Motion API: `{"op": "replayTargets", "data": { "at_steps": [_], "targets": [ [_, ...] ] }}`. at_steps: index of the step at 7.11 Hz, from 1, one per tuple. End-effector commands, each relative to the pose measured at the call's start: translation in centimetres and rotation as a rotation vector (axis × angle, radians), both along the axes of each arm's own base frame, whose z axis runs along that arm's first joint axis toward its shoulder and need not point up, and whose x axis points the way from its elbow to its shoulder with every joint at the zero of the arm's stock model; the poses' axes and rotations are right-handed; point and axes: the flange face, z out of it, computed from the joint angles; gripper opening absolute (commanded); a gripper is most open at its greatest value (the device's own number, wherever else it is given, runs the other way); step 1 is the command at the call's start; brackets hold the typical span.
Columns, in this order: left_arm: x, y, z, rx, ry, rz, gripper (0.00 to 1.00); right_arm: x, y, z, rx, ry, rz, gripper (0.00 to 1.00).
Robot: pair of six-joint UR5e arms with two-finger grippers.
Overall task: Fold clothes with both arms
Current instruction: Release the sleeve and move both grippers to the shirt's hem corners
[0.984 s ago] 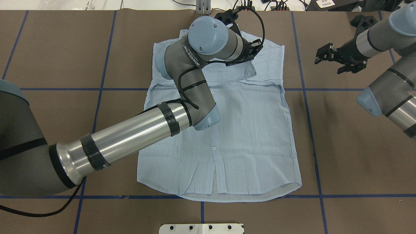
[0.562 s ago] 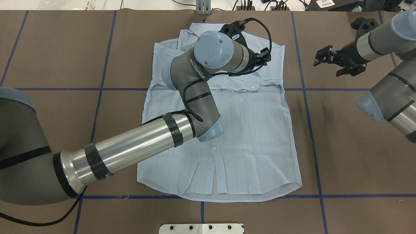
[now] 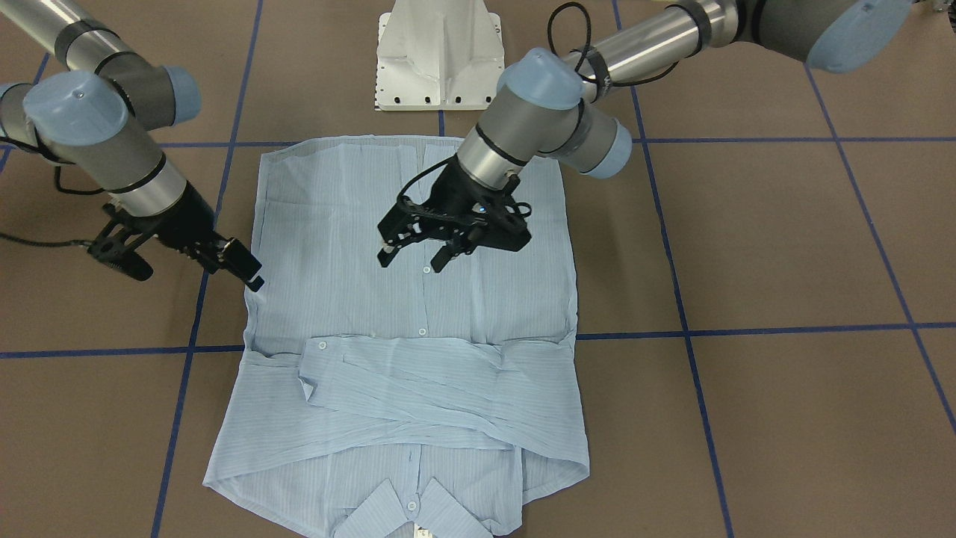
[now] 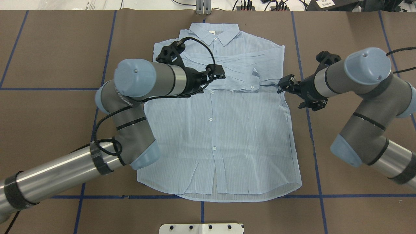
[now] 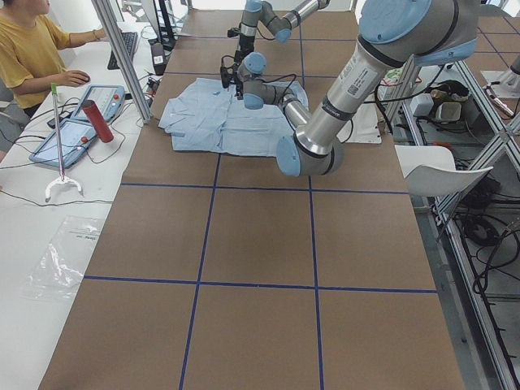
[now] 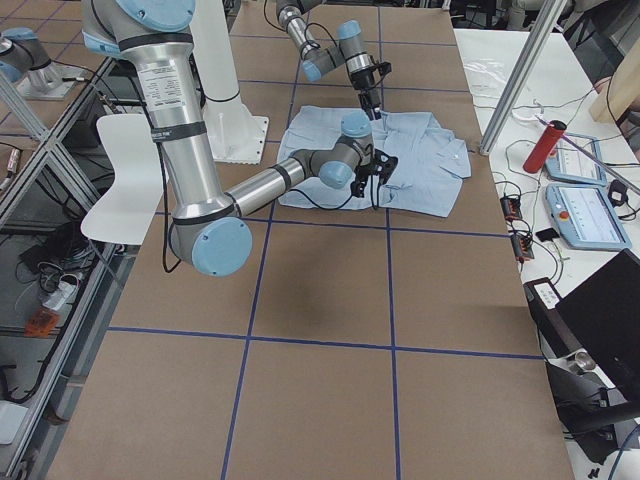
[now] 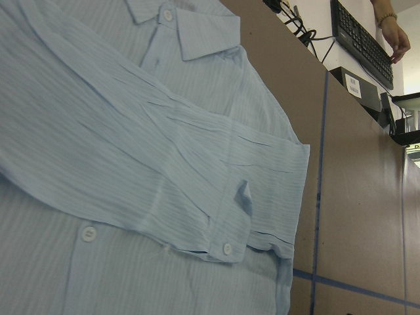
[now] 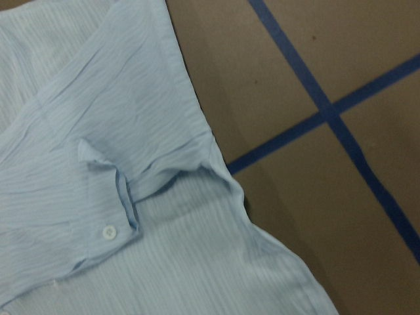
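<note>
The left claw (image 3: 411, 263) has drawn back from the collar and hovers, fingers spread, over the shirt (image 4: 240, 136). The right claw (image 3: 198, 276), also spread, has swung in to its side edge. The shirt lies flat on the bench (image 4: 48, 123), sleeves crossed.

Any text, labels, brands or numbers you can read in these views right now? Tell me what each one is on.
None can be read for certain.
White lettering along the left arm: too small and skewed to read.
Neck label inside the collar of the shirt: too small to read.
White sticker on a dark box past the table's edge, in the left wrist view: blurred, unreadable.
</note>
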Motion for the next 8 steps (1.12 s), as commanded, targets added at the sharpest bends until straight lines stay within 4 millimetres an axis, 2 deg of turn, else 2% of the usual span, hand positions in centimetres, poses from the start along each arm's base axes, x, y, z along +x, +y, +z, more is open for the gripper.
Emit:
{"op": "replayTargets", "data": {
  "at_steps": [1, 2, 3, 4, 5, 6, 7, 8],
  "targets": [
    [-5.4, 0.7, 0.8, -0.046, -0.090, 0.032, 0.98, -1.1, 10.3, -2.5, -0.119, 0.028, -0.018, 0.98],
    [-7.5, 1.4, 2.9, -0.048, -0.107, 0.057, 0.98, -3.0, 14.1, -0.6, -0.107, 0.088, -0.005, 0.97],
    [-8.8, 1.7, 4.4, -0.056, -0.118, 0.047, 0.99, -3.6, 15.8, 1.0, -0.159, 0.113, 0.016, 0.97],
    [-9.0, 2.0, 5.6, -0.056, -0.126, 0.050, 0.99, -4.2, 17.4, 2.4, -0.160, 0.147, 0.027, 0.97],
    [-9.3, 2.7, 5.1, -0.031, -0.081, 0.052, 0.99, -4.9, 18.6, 2.9, -0.178, 0.157, 0.046, 0.96],
    [-9.9, 2.9, 5.8, -0.023, -0.069, 0.033, 0.99, -5.7, 19.8, 3.2, -0.197, 0.163, 0.035, 0.96],
    [-10.5, 3.3, 5.0, -0.029, -0.042, 0.016, 0.99, -5.8, 20.4, 3.5, -0.206, 0.168, 0.030, 0.93],
    [-10.7, 3.4, 4.8, -0.036, -0.034, 0.016, 0.98, -5.6, 21.0, 4.6, -0.217, 0.190, 0.025, 0.92]
  ]
}}
